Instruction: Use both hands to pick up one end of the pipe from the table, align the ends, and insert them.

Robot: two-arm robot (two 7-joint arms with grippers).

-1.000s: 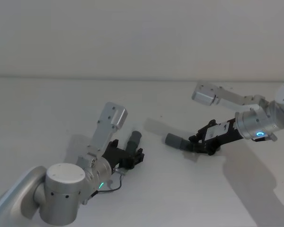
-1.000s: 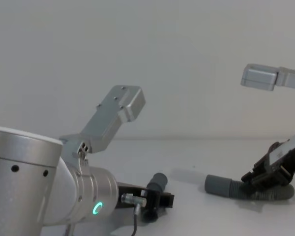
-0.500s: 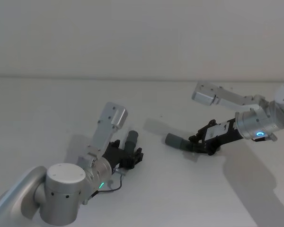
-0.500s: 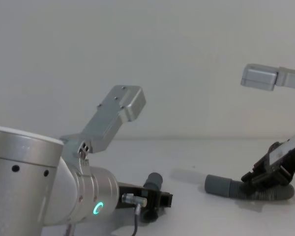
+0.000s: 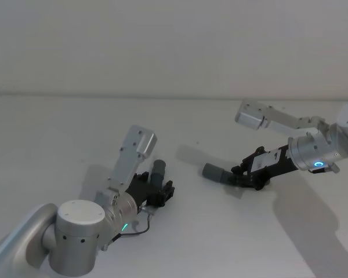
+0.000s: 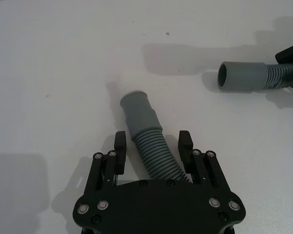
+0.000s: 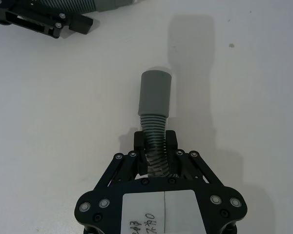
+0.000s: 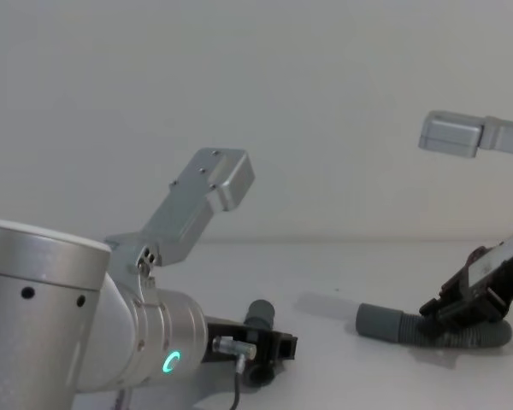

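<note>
Two dark grey ribbed pieces of the pipe lie on the white table (image 5: 209, 243). The short piece (image 5: 158, 169) (image 6: 139, 109) runs between the fingers of my left gripper (image 5: 161, 189) (image 6: 152, 141), which is open with a gap on each side of the ribbed body. Its smooth cuff (image 8: 258, 312) points away from the gripper. My right gripper (image 5: 243, 176) (image 7: 155, 139) is shut on the ribbed body of the longer piece (image 5: 213, 172) (image 7: 155, 92) just behind its cuff, low over the table. The open mouth of that cuff (image 6: 241, 75) faces left.
A plain white wall rises behind the table's far edge. Bare table lies between the two cuffs and in front of both arms. My left arm's large silver elbow (image 8: 43, 316) fills the near left in the chest view.
The short piece's cuff and my left gripper have shifted a little to the left. The right gripper and its piece have not moved.
</note>
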